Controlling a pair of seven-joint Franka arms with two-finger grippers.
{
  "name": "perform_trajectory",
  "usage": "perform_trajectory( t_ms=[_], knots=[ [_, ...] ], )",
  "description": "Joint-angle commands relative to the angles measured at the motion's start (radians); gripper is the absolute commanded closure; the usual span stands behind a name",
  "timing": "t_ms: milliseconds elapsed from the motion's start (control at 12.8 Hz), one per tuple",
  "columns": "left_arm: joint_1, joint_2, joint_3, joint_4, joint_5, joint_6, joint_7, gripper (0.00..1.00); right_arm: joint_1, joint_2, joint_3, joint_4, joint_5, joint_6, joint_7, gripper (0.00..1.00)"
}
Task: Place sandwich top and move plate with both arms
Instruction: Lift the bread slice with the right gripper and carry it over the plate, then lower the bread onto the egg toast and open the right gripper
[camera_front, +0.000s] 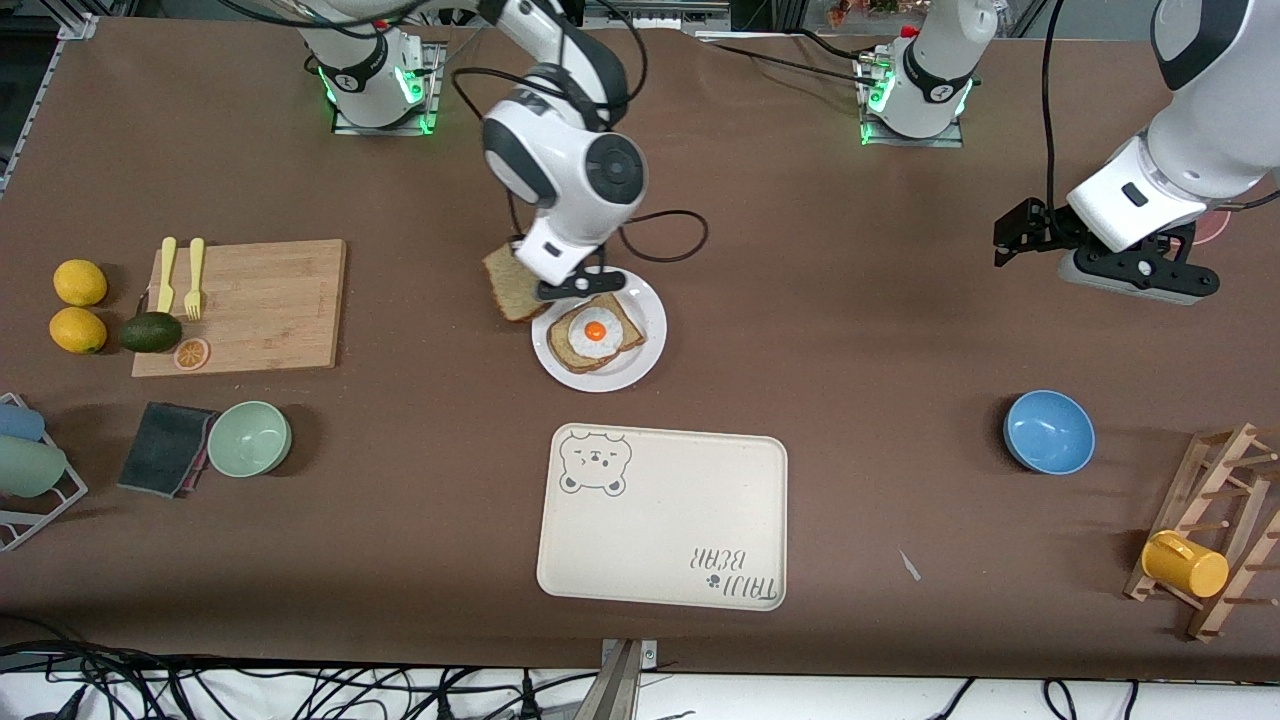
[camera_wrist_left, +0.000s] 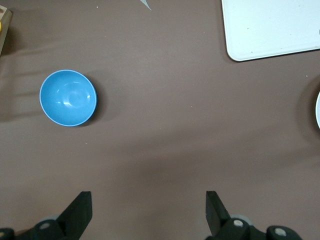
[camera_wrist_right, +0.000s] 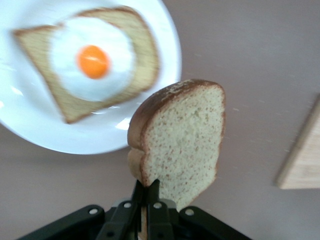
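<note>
Right tool (camera_wrist_right: 146, 200) pinching sandwich top (camera_wrist_right: 182, 137) over plate (camera_front: 640, 372) rim, left tool (camera_wrist_left: 147, 212) spread, waiting

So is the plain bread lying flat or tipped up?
Tipped up: the sandwich top hangs on edge, pinched in the right gripper, beside the plate.

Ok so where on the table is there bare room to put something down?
The widest bare stretch lies between the plate and the blue bowl, toward the left arm's end. The bear tray is bare too. The crowded area is by the cutting board, with lemons, avocado, cloth and green bowl.
</note>
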Motion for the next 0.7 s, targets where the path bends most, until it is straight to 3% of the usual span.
perform_trajectory(
  t_ms=[0,157,548,626],
  knots=[
    [0.005,-0.013,0.006,0.004,-0.013,-0.023,0.011,0.00,0.024,0.122,-0.010,0.149,-0.002,0.008,0.000,1.00],
    [0.005,-0.013,0.003,0.004,-0.013,-0.029,0.005,0.00,0.025,0.147,-0.010,0.155,-0.003,0.096,-0.009,1.00],
    [0.003,-0.013,0.000,0.004,-0.013,-0.029,0.002,0.00,0.033,0.171,-0.011,0.177,-0.003,0.157,-0.009,1.00],
    [0.003,-0.013,0.000,0.004,-0.013,-0.029,0.002,0.00,0.035,0.182,-0.011,0.177,-0.003,0.165,-0.002,0.93]
  ],
)
